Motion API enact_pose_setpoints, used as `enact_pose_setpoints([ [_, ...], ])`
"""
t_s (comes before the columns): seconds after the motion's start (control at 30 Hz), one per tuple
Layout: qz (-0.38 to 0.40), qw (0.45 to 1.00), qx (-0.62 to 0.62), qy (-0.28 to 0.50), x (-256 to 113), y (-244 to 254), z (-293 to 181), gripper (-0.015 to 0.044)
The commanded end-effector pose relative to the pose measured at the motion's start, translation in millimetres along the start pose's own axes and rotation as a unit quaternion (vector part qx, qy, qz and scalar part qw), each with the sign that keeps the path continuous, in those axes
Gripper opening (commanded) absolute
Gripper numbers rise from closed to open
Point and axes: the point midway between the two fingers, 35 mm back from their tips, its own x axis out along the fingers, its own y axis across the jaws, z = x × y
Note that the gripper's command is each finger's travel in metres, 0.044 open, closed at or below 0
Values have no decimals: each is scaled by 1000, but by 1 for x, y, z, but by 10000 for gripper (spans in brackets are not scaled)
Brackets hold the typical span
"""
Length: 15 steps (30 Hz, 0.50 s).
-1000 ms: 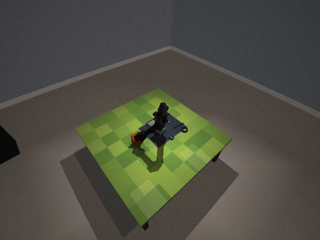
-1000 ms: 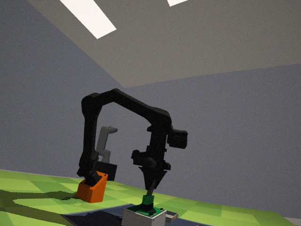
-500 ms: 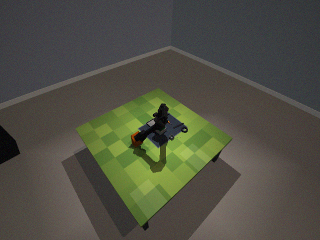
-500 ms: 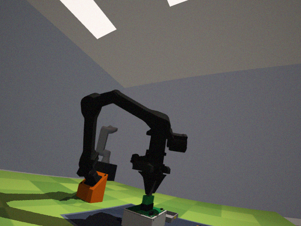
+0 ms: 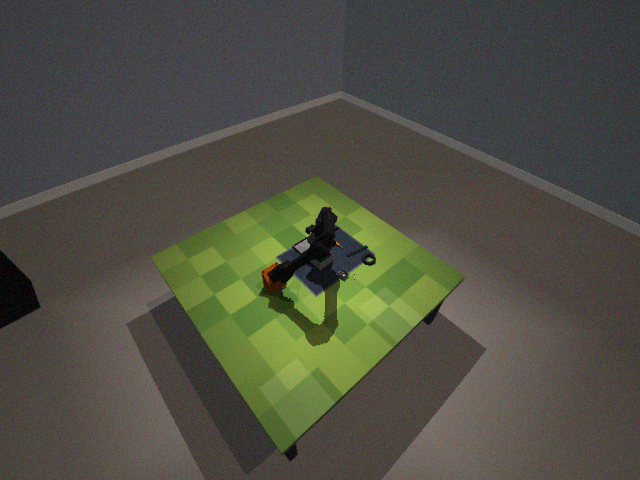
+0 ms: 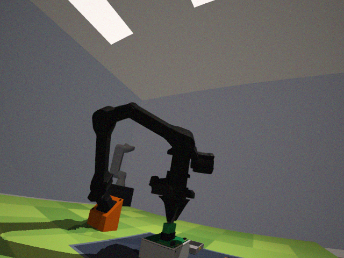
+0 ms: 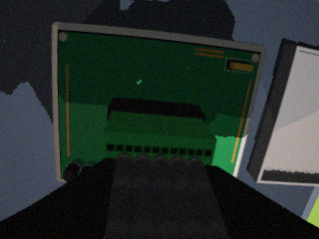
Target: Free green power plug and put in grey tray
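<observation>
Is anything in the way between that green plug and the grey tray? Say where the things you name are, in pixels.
Nothing visible blocks it: the gripper (image 6: 170, 221) grips the green plug (image 6: 169, 228) (image 7: 159, 133), and the tray (image 6: 195, 246) (image 7: 299, 110) sits beside the board, though its raised wall must be cleared.

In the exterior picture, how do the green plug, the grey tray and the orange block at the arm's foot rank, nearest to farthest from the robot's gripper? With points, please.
1. Green plug (image 6: 169, 228) (image 7: 159, 131): right at the tips of the gripper (image 6: 170, 221), which is closed on it.
2. Grey tray (image 6: 195, 251) (image 7: 294, 119): just right of the circuit board's box.
3. Orange block (image 6: 110, 222) (image 5: 269, 281): well off to the left.
</observation>
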Motion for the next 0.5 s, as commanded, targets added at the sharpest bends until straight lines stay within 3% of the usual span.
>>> enact_pose_setpoints([
  [0.0, 3, 1000, -1, 2, 0, 1, -1, 0],
  [0.47, 35, 999, -1, 2, -20, -5, 0, 0],
])
